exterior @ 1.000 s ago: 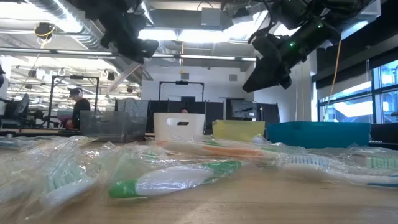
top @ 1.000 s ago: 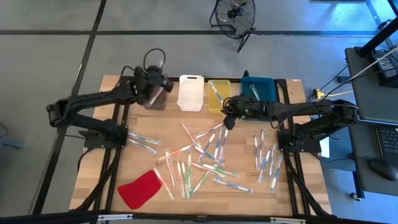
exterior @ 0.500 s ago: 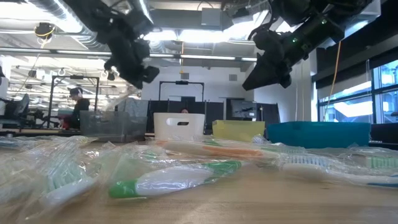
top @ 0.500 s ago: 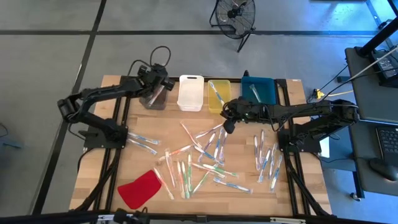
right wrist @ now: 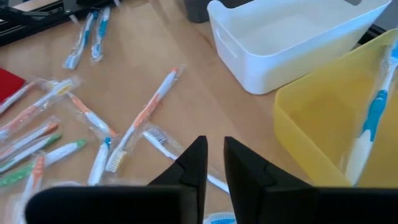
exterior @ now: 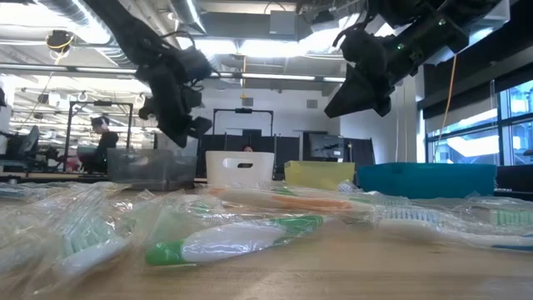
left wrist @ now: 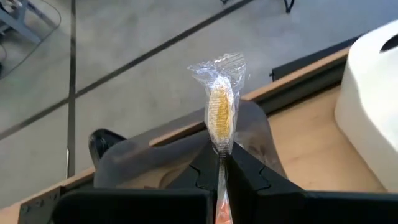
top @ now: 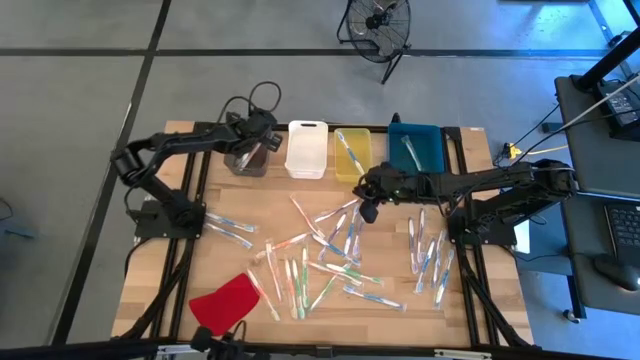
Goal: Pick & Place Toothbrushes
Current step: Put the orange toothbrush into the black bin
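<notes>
We see an orange wrapped toothbrush (left wrist: 219, 112) upright, pinched in the left claw (left wrist: 221, 163). Other wrapped toothbrushes (top: 330, 250), pink, green, blue and orange, lie scattered flat below and beside the right claw (top: 366, 211).

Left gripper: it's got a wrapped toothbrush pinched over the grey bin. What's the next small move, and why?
Probably lower a little and open. The left gripper is shut on an orange toothbrush in its clear wrapper, and it sits right over the grey bin, so a release should drop the brush inside. The right gripper hangs empty over the loose brushes on the table.
</notes>
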